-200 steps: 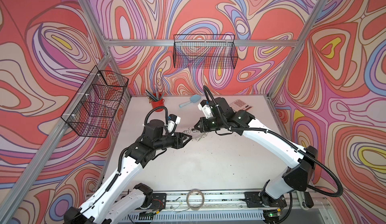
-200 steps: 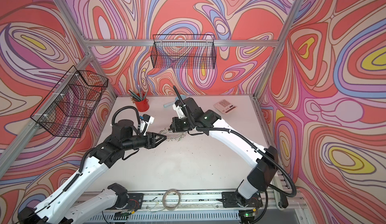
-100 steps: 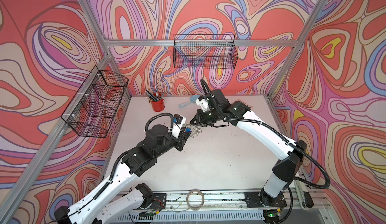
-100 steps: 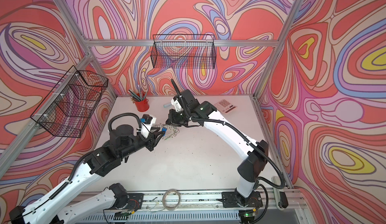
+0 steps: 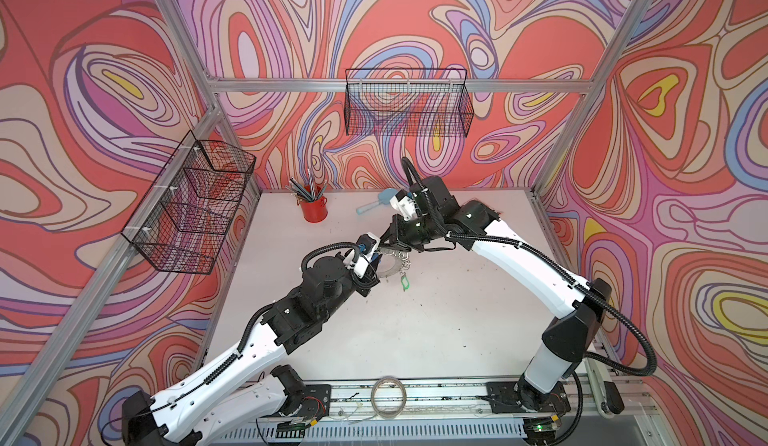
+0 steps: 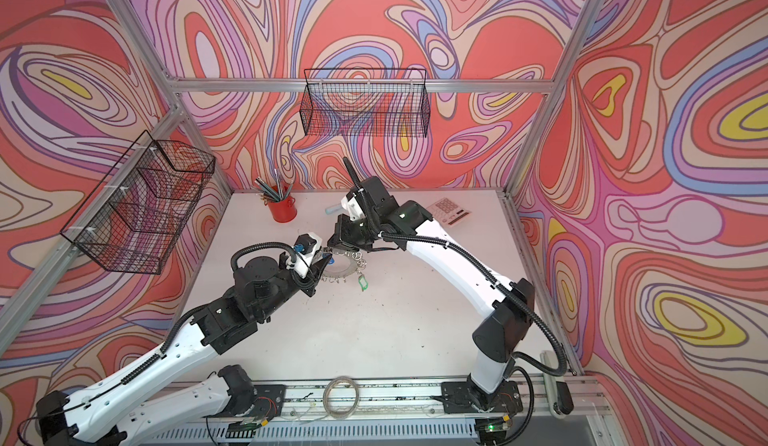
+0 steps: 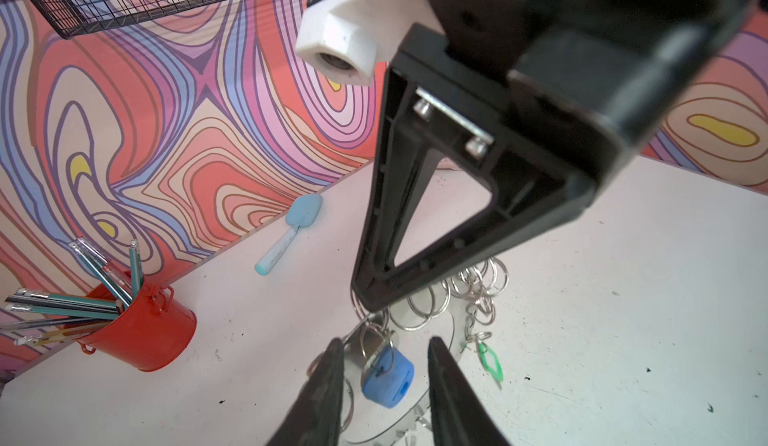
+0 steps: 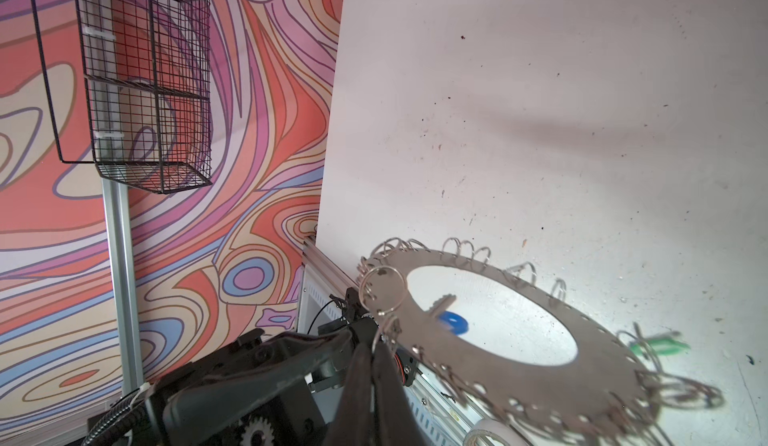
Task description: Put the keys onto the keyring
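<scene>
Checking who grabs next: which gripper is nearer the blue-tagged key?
Left. The left gripper straddles the blue-tagged key with open fingers; the right gripper pinches the keyring rim, farther off.

— Is your blue-tagged key (image 7: 388, 377) on the keyring (image 8: 519, 385) yet?
— You can't tell. At the centre of both top views the left arm (image 5: 324, 282) mostly hides it, and the right wrist view smears it and the green tag (image 8: 660, 345) into blur.

No text is legible; markings on the calculator (image 6: 451, 212) are too small.
</scene>
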Robot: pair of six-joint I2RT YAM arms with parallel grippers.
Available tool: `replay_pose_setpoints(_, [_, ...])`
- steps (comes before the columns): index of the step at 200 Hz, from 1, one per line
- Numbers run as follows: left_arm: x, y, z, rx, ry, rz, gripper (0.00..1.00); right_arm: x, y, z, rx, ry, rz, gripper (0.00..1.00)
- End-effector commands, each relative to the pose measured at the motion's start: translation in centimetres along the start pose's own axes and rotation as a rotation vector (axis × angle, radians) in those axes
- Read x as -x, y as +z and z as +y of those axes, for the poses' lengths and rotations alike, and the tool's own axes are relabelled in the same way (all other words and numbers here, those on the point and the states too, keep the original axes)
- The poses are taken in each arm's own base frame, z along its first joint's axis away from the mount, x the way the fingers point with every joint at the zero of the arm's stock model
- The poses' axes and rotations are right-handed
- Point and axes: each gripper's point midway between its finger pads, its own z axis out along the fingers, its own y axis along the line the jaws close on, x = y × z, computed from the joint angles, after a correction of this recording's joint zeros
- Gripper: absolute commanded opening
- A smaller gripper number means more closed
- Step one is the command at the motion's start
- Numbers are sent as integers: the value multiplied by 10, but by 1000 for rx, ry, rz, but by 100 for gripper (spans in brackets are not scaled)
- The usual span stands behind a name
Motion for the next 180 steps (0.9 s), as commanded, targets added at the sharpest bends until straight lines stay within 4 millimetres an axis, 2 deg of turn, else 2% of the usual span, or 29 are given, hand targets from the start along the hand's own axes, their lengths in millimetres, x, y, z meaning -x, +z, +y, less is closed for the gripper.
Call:
replay_pose_setpoints(1, [10, 4, 2, 25, 29, -46, 35, 1, -10, 15, 54, -10, -13, 0])
replay_pose_setpoints(98, [7, 15, 9, 80, 52, -37, 28, -5, -12, 20, 93, -2, 3, 0])
replay_pose_setpoints(143, [7, 16, 12, 97, 28, -27, 22, -4, -11, 25, 102, -4, 16, 0])
replay_pose_setpoints(180, [7, 15, 15, 113, 13, -20, 7, -6, -9, 22, 101, -2, 27, 0])
